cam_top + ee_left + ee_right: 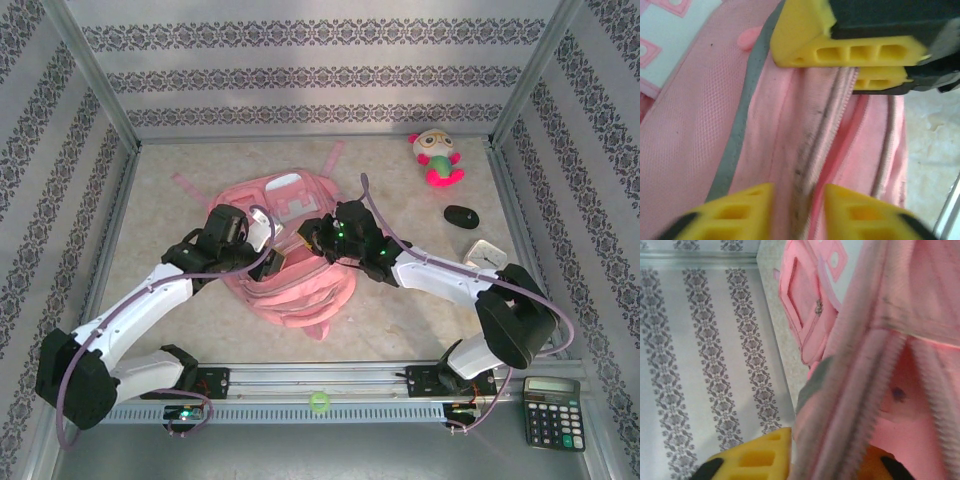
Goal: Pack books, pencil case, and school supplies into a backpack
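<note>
The backpack (300,290) lay flat, front up. Over its middle the right gripper (820,460) pinched one edge of the zip (825,130); the left gripper (799,192) stood part-open astride that zip, holding nothing — it needed the opposite lip, then an even outward pull.

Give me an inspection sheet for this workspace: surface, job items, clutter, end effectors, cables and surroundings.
Surface: beige mottled tabletop.
Job's things: pink backpack lying at centre, one zipper parted.
Clutter: plush toy far right; dark oval object; small white clock-like item; calculator at the near right corner; green ball on the base rail.
End effectors: left end effector open, astride a zipper seam; right end effector shut on the pink backpack's edge.
Cables: purple cables looping along both arms.
Surroundings: patterned walls, metal frame.
</note>
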{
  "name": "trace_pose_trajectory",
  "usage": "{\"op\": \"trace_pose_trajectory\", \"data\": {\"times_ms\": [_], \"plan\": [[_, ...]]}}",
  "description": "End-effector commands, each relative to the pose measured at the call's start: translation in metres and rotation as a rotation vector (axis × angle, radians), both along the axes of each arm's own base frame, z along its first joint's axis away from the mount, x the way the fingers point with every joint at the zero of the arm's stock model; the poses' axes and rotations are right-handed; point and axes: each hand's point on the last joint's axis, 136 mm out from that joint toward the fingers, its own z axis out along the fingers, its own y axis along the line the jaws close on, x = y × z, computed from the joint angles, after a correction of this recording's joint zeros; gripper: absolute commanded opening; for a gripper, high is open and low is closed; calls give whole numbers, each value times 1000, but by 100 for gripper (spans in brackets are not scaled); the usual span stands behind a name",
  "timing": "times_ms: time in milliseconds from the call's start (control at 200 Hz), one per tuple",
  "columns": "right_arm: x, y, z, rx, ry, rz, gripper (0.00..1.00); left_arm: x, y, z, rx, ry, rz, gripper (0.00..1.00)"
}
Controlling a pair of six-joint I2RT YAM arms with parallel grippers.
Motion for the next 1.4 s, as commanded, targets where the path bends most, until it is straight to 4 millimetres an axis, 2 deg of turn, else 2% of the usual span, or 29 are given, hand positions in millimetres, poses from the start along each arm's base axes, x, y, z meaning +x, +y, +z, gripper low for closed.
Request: {"op": "trace_pose_trajectory", "data": {"times_ms": [0, 80, 255, 330, 455, 585, 744, 884, 1009, 1194, 1394], "plan": [[15, 1, 31, 72, -87, -17, 7, -10, 18, -2, 62, 29, 88, 54], [15, -3, 34, 67, -89, -22, 6, -16, 35, -15, 110, 93, 184, 66], [17, -16, 40, 63, -96, -47, 6, -25, 55, -35, 130, 193, 337, 73], [18, -20, 43, 56, -101, -49, 6, -26, 56, -41, 117, 207, 354, 76], [16, -24, 44, 52, -97, -48, 6, -20, 52, -47, 57, 227, 359, 91], [15, -28, 43, 45, -97, -53, 6, -13, 38, -53, -52, 252, 323, 95], [16, -31, 41, 42, -92, -69, 6, -23, 11, -55, -187, 323, 196, 85], [17, -34, 37, 31, -84, -84, 6, -36, 3, -50, -249, 353, 129, 70], [19, -38, 35, 28, -77, -104, 5, -46, 2, -46, -278, 351, 104, 68], [19, -40, 33, 25, -72, -119, 4, -56, 6, -55, -266, 375, 101, 46], [17, -42, 31, 17, -69, -131, 4, -52, 7, -60, -243, 370, 117, 26]]}}
